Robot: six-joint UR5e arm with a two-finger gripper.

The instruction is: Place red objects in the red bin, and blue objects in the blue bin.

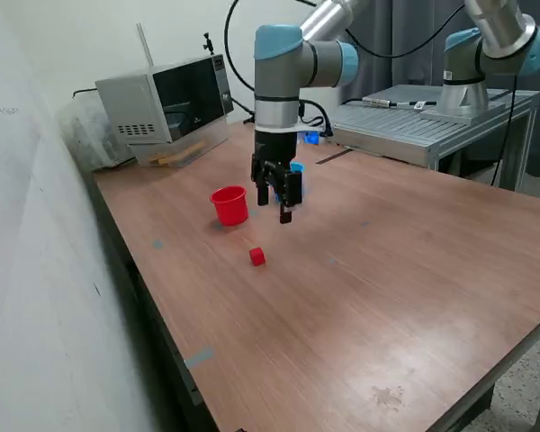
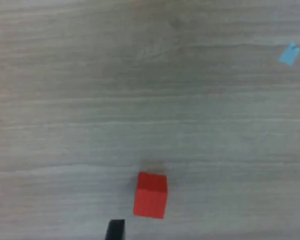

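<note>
Fingers spread wide and empty, hanging above the wooden surface. One red cube rests on the surface ahead of and below the fingers, offset toward one fingertip rather than centred in the gap; being a cube, it offers no long axis. The red cup stands just beside the fingers; a blue cup shows partly behind them. A microwave occupies the far corner.
</note>
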